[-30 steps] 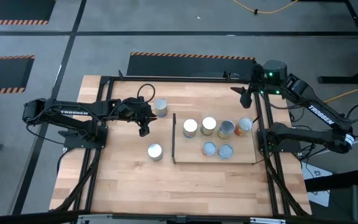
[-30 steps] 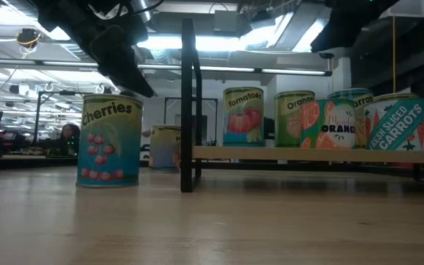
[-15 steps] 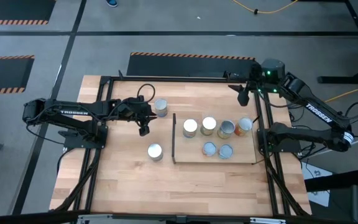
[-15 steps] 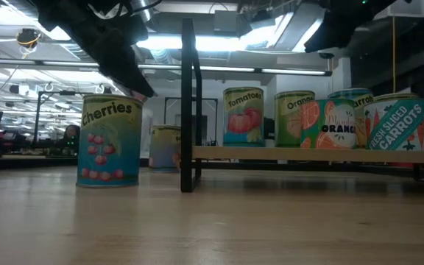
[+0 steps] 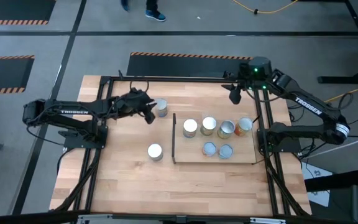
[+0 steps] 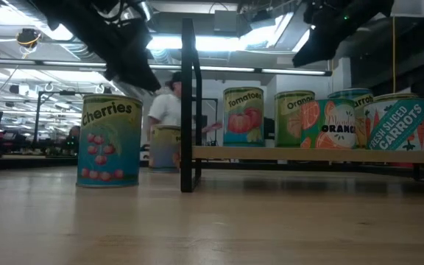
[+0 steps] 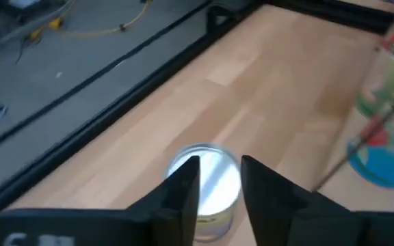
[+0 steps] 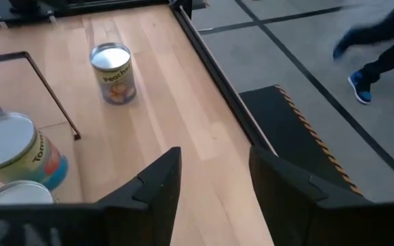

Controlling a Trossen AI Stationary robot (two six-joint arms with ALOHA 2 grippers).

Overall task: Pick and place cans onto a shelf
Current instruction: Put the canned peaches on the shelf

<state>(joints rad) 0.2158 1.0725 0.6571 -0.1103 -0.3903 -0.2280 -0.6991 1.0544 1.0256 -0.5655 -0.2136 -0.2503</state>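
Six cans stand upright on the light-wood shelf (image 5: 241, 157), right of its dark upright panel (image 5: 174, 138). Two more cans stand on the tabletop left of the panel: a silver-topped one (image 5: 161, 108) toward the far side, labelled peaches (image 8: 114, 72), and a cherries can (image 6: 109, 140) nearer (image 5: 155, 151). My left gripper (image 5: 146, 113) is open just left of and above the far can, whose top (image 7: 207, 183) shows between its fingers. My right gripper (image 5: 234, 94) is open and empty, raised near the table's far right.
A black metal frame (image 5: 166, 79) runs along the table's far and side edges. Bare wood (image 5: 185, 186) lies along the near side. A person (image 6: 169, 110) passes in the room beyond the far edge; feet show on the floor (image 5: 154, 14).
My left gripper has gone toward the table's far edge, up beside the silver-topped can left of the panel. My right gripper has gone a little toward the table's left, along the far edge. A person has come into view behind the table.
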